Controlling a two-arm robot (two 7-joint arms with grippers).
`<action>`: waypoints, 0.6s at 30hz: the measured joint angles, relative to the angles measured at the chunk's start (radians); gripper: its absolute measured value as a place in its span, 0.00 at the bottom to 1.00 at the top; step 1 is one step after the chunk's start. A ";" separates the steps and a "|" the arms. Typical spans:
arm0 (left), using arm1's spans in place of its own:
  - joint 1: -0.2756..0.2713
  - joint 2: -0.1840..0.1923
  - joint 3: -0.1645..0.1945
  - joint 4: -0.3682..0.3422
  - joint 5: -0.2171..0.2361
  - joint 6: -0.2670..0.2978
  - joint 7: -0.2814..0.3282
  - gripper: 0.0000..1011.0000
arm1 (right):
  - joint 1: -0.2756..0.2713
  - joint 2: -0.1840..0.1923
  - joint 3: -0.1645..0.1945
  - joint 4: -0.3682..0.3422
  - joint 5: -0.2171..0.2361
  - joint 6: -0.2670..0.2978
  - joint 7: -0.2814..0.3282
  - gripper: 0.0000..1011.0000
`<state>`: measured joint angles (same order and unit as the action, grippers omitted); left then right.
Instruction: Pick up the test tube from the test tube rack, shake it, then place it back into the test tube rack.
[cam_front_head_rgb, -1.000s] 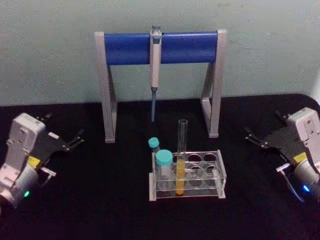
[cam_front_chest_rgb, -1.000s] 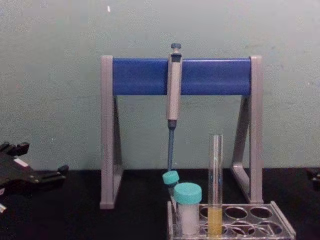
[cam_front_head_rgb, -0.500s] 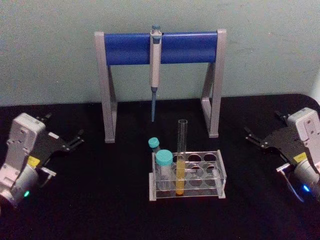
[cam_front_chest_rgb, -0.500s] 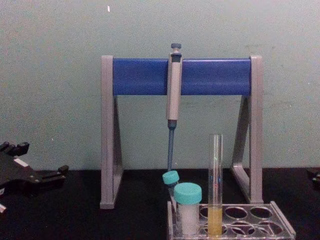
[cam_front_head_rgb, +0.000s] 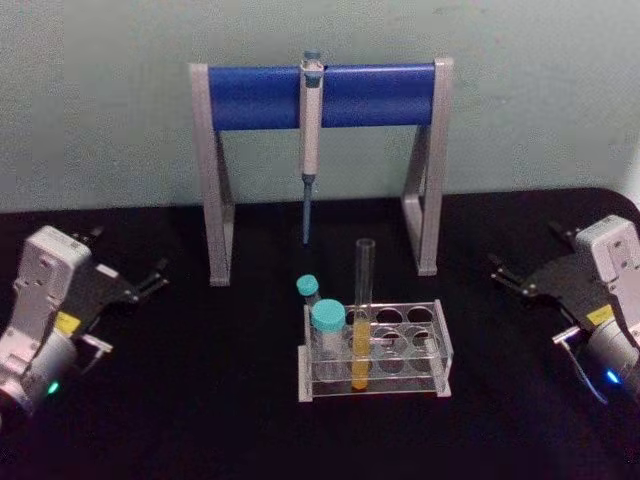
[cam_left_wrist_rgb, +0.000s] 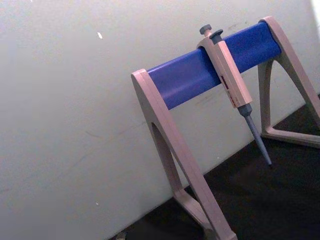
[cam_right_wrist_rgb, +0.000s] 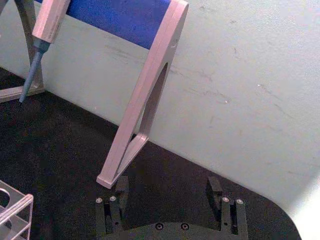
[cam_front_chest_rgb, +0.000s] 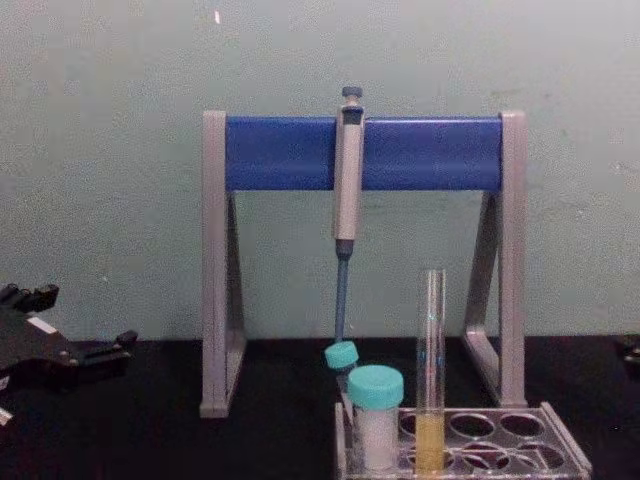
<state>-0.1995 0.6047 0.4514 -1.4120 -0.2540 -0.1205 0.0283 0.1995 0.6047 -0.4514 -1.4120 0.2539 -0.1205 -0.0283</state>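
Observation:
The test tube (cam_front_head_rgb: 362, 318) stands upright in a front hole of the test tube rack (cam_front_head_rgb: 441, 347), with yellow liquid in its lower part. From the chest view, the test tube (cam_front_chest_rgb: 431, 372) rises well above the test tube rack (cam_front_chest_rgb: 563, 456). My left gripper (cam_front_head_rgb: 127, 253) is held open above the black table far to the left of the rack, and shows at the chest view's left edge as the left gripper (cam_front_chest_rgb: 78, 322). My right gripper (cam_front_head_rgb: 524, 251) sits open far to the right; in its wrist view the right gripper (cam_right_wrist_rgb: 167, 196) holds nothing.
A grey-and-blue pipette stand (cam_front_head_rgb: 320, 95) stands behind the rack with a pipette (cam_front_head_rgb: 310, 140) hanging from its bar. Two teal-capped white tubes (cam_front_head_rgb: 327, 330) sit at the rack's left end. Black tabletop lies open between each gripper and the rack.

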 joint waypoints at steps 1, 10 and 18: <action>0.000 0.000 0.000 0.000 0.000 0.000 0.000 0.99 | 0.000 0.000 0.000 0.000 0.000 0.000 0.000 0.99; 0.000 0.000 0.000 0.000 0.000 0.000 0.000 0.99 | 0.000 0.000 0.000 0.000 0.000 0.000 0.000 0.99; 0.000 0.000 0.000 0.000 0.000 0.000 0.000 0.99 | 0.000 0.000 0.000 0.000 0.000 0.000 0.000 0.99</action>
<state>-0.1995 0.6047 0.4514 -1.4120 -0.2539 -0.1205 0.0283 0.1995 0.6047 -0.4514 -1.4120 0.2539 -0.1205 -0.0283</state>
